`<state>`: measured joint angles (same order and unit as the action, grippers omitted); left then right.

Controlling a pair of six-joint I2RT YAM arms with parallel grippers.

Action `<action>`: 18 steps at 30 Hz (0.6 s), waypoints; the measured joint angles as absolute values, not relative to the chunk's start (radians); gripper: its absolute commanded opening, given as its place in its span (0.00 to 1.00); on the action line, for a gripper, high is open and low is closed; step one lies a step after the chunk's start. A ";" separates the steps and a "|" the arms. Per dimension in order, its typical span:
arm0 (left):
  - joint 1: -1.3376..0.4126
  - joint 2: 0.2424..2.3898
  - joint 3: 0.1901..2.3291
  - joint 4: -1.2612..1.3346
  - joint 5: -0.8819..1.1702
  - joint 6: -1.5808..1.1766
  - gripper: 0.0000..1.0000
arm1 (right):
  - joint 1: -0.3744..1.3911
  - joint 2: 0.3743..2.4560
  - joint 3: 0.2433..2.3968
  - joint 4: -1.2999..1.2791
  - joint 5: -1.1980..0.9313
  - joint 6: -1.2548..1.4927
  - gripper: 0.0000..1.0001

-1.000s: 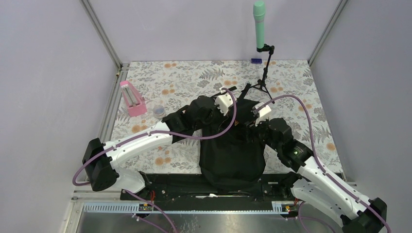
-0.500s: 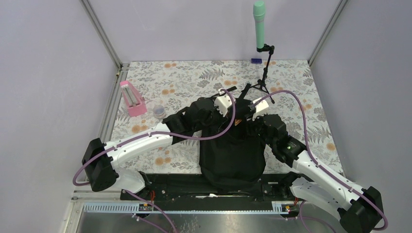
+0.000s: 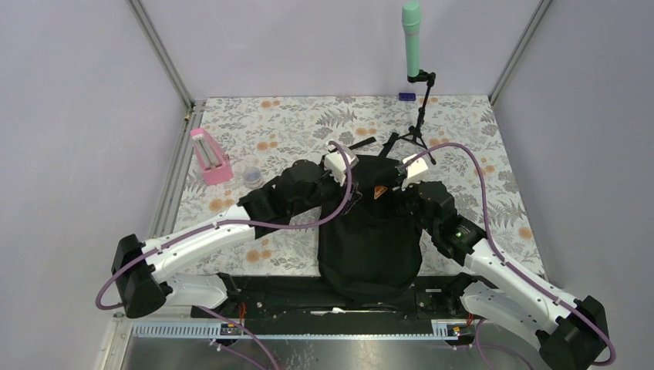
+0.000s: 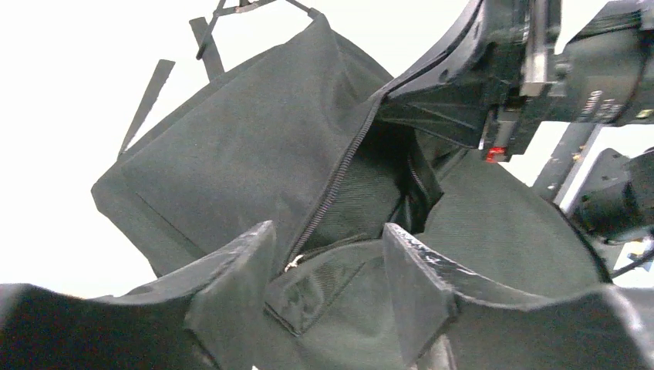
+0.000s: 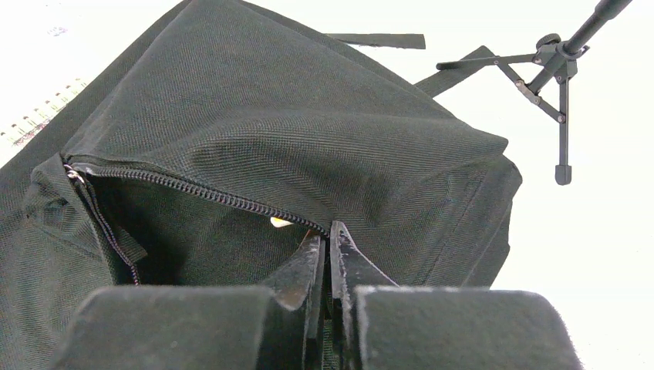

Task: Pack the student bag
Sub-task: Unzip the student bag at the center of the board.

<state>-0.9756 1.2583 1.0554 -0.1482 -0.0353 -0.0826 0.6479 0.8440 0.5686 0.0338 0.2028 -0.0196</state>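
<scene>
Top camera overhead, looking down; wrist cameras close (share student bag (image 4: 254, 146)).

The large soft black fabric student bag (image 3: 370, 239) bears a small orange triangular mark (image 3: 378, 193), and the desk (image 3: 293, 123) under it wears a pale cloth printed with grey fern leaves and orange blossoms. On the left is a pink upright box (image 3: 210, 156); at the back, just right of centre, a mint-green microphone (image 3: 411, 38) tops a black tripod (image 3: 421, 112), with a small blue block (image 3: 406, 96) behind. Purple cables (image 3: 278, 226) trail along the white-and-black arms (image 3: 200, 239).
</scene>
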 measured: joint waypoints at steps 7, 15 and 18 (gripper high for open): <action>-0.975 1.160 0.986 -0.136 -0.079 -0.160 0.81 | 0.648 0.843 0.569 0.034 0.209 -0.019 0.00; -0.968 1.137 0.888 -0.121 -0.120 -0.268 0.80 | 0.648 0.844 0.569 0.034 0.209 -0.009 0.01; -0.968 1.158 0.886 -0.110 -0.121 -0.282 0.81 | 0.648 0.844 0.569 0.032 0.208 0.009 0.33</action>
<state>-0.9684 1.1584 0.8856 -0.1104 -0.1207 -0.2825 0.6479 0.8436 0.5686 0.0322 0.2085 0.0090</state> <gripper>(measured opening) 0.796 0.053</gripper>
